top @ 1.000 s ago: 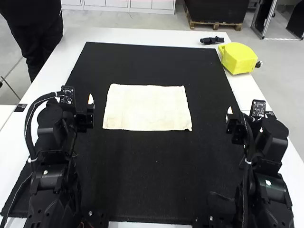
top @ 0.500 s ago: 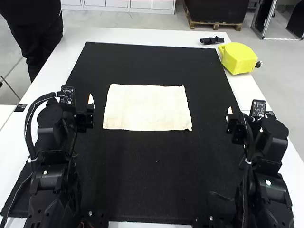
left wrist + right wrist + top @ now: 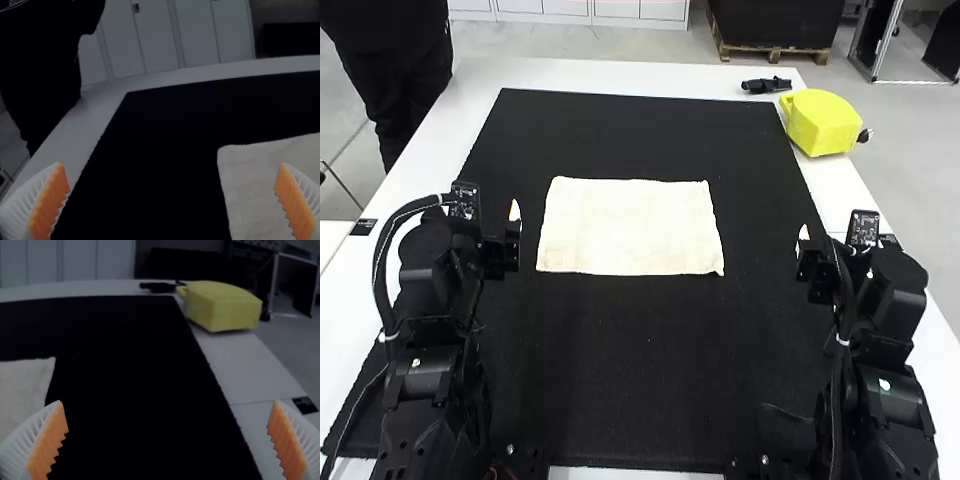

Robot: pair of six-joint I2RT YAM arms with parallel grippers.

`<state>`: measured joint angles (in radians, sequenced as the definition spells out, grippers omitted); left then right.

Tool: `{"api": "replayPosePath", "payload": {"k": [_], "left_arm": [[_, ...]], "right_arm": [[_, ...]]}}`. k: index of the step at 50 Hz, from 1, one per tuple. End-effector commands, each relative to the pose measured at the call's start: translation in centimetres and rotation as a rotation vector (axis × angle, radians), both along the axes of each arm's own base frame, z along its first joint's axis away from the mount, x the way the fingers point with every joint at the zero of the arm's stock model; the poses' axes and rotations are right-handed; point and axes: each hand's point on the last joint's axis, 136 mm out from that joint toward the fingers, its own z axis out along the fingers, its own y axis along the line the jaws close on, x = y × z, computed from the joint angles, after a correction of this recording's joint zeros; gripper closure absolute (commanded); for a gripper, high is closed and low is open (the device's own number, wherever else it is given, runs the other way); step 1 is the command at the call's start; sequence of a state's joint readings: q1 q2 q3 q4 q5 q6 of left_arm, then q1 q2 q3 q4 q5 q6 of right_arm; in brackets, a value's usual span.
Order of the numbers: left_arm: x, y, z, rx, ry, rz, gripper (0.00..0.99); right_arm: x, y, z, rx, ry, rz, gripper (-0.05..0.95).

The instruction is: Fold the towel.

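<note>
While the towel (image 3: 630,228) lies flat across the black mat's (image 3: 630,370) middle, the left gripper (image 3: 171,166) and right gripper (image 3: 168,404) flank it, fingers wide apart, presumably placed so each can grab an end!

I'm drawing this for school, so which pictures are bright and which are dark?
High view: bright, with the towel nearly white; left wrist view: dim, the mat almost solid black; right wrist view: dim too, but the yellow object stands out.

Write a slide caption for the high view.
White towel spread on a black mat, left claw and right claw on either side.
</note>
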<state>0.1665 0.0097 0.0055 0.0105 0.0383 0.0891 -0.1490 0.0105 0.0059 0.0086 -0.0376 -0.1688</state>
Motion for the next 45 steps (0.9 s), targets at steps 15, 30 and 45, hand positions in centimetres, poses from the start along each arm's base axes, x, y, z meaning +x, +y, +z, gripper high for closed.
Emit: {"api": "replayPosePath", "payload": {"k": [15,30,45], "left_arm": [[-0.03,-0.27,0.10,-0.003,-0.011,-0.018,0.030],[-0.03,-0.27,0.14,-0.004,-0.011,-0.018,0.030],[-0.02,-0.27,0.06,-0.004,-0.010,-0.018,0.030]], "right_arm": [[0.01,0.34,-0.15,-0.004,0.000,0.023,-0.02],[0.02,0.47,-0.18,-0.003,0.001,0.030,-0.02],[0.02,0.47,-0.18,-0.003,0.001,0.030,-0.02]]}}
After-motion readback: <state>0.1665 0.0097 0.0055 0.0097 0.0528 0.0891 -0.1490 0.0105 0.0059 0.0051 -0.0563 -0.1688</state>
